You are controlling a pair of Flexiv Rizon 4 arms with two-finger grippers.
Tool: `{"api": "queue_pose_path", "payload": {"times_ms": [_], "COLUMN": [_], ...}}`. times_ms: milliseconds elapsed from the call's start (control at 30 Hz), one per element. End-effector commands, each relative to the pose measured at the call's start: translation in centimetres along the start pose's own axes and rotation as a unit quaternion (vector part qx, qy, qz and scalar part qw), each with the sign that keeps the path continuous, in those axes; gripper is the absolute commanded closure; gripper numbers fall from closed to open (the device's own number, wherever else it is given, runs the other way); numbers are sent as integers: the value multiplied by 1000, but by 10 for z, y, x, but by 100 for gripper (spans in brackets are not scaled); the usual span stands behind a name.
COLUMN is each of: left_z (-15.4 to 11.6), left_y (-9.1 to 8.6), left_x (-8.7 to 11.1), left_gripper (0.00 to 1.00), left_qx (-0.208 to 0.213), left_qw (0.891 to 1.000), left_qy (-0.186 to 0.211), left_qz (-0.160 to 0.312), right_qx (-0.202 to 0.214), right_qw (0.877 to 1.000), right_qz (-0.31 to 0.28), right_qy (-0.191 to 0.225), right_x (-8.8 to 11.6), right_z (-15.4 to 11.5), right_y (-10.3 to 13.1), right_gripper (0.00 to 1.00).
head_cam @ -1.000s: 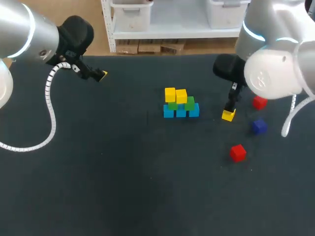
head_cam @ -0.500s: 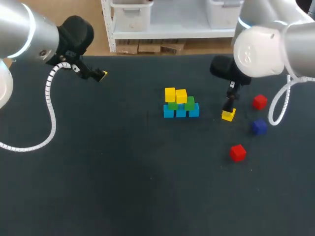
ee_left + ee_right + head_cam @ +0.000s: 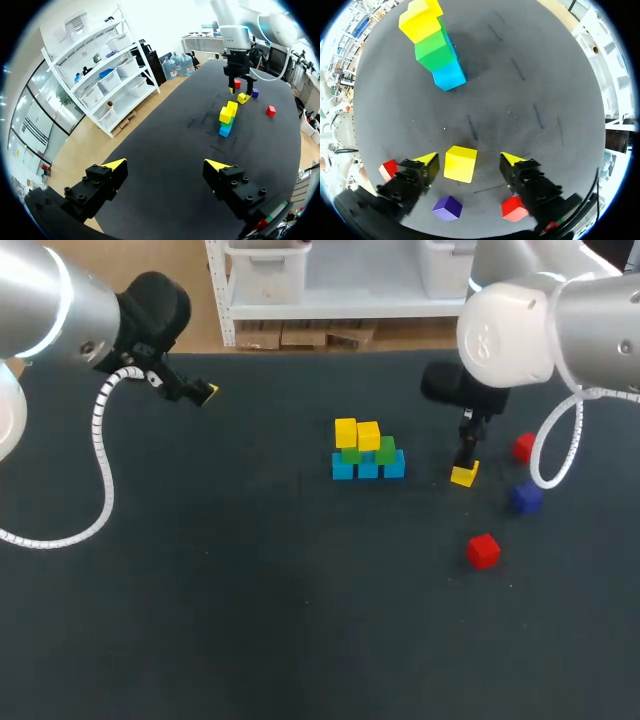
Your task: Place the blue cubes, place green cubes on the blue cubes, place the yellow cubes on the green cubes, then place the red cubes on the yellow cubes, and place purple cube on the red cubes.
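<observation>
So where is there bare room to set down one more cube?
Free: the wide stretch between the left gripper and the cube stack, and the broad part of the table on the robot's side of the stack. Crowded: right of the stack, where the right gripper hangs over a loose yellow cube, with two red cubes and the purple cube around.
</observation>
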State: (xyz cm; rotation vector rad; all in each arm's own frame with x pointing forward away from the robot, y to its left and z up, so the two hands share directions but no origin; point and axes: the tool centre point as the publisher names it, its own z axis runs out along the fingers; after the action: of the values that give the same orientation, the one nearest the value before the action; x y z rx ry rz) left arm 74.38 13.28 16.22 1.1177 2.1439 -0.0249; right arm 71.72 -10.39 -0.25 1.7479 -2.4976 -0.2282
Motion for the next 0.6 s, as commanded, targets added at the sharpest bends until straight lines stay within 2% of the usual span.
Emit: {"api": "queue_pose_path", "payload": {"times_ms": [33, 267, 367, 600], "left_z": [0, 0, 0, 0], "left_y": [2, 2, 2, 2], "left_x": [1, 1, 1, 1], "left_gripper": [0, 0, 0, 0], "left_qx": [4, 4, 4, 4], "left_qw": [1000, 1000, 1000, 1000], "left_qy": [-2, -2, -2, -2], "left_qz": [2, 2, 2, 2], "right_qx": [6, 12, 27, 70], "right_qw": [1000, 1000, 999, 997], "right_qz": [4, 5, -1, -24], "right_qy": [4, 13, 23, 20], "right_x": [4, 7, 6, 5], "right_z": [1, 0, -4, -28], "right_y": [5, 9, 10, 13], "right_gripper": [53, 79, 100, 100]}}
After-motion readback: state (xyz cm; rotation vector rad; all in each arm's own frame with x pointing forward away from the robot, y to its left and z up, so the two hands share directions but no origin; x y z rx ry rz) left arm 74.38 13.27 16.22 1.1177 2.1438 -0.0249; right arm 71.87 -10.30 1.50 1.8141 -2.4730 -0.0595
